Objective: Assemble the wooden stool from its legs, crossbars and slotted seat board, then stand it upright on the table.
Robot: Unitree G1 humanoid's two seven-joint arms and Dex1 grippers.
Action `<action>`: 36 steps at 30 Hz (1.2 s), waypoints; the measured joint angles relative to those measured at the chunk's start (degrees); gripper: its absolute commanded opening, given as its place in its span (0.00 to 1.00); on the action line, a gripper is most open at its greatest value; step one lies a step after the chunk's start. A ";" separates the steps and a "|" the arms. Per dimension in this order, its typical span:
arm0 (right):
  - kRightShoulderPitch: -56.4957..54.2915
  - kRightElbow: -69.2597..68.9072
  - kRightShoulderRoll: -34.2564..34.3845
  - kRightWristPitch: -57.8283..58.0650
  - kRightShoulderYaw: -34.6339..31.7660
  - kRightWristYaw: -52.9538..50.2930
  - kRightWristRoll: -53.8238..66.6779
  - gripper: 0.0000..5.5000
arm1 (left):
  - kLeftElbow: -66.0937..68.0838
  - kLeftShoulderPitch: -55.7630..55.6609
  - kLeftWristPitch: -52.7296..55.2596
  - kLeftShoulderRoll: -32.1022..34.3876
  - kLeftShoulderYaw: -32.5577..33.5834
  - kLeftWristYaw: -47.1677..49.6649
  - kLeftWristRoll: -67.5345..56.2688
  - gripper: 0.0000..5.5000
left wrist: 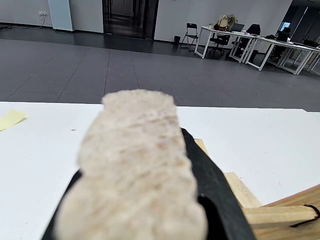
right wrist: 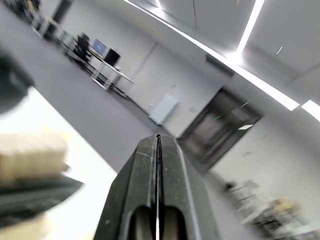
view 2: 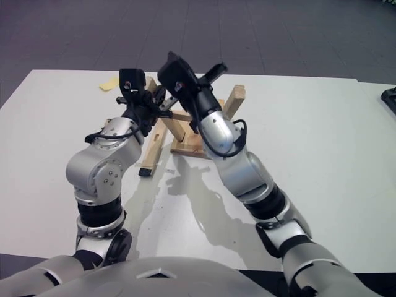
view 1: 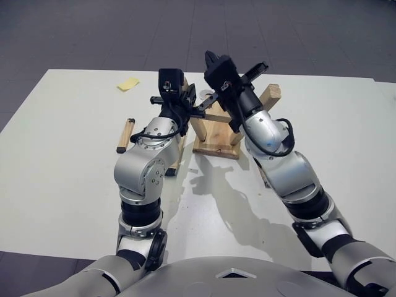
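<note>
The half-built stool stands at the table's middle back: a slotted seat board [view 1: 215, 140] lies flat, with a leg [view 1: 270, 94] slanting up from its right side and a crossbar [view 1: 213, 117] over it. My left gripper [view 1: 175, 94] is shut on the upper end of another wooden leg [view 2: 154, 141], which slants down into the board's left side. That leg's end grain [left wrist: 132, 170] sits close to the left wrist camera. My right gripper [view 1: 211, 60] hovers above the crossbar, pointing up and away, shut with nothing between its fingers [right wrist: 145, 165].
A loose leg with dark end caps [view 1: 125, 135] lies on the white table [view 1: 62, 167] left of my left arm. A yellow note [view 1: 129, 83] sits at the back left. The table's right half and front are bare.
</note>
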 measured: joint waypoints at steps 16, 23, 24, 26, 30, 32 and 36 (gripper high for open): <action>7.90 11.35 -6.11 -9.52 7.26 11.58 -24.75 0.00 | 0.31 0.14 0.00 -0.21 -0.12 -0.38 0.92 0.19; 8.53 13.08 -3.44 -12.17 4.48 10.33 -28.22 0.00 | 0.71 0.28 0.00 -0.29 -0.10 -0.39 1.08 0.19; 8.62 12.57 -2.20 -12.69 2.49 7.74 -28.34 0.00 | 0.73 0.28 0.00 -0.34 -0.08 -0.40 1.12 0.19; 8.15 10.48 -0.12 -13.42 -0.71 3.98 -28.92 0.00 | 0.85 0.28 0.00 -0.42 -0.08 -0.39 1.21 0.19; 7.36 9.46 3.03 -14.87 -3.35 2.48 -28.87 0.00 | 1.33 0.28 0.00 -0.65 -0.04 -0.39 1.54 0.19; 8.00 10.96 4.19 -14.14 -3.30 6.89 -26.23 0.00 | 1.31 0.26 -0.01 -0.69 -0.04 -0.39 1.56 0.19; 13.13 12.00 6.36 -7.02 -2.04 19.18 -20.50 0.00 | 1.21 0.61 -0.05 -0.67 0.00 -0.55 1.91 0.19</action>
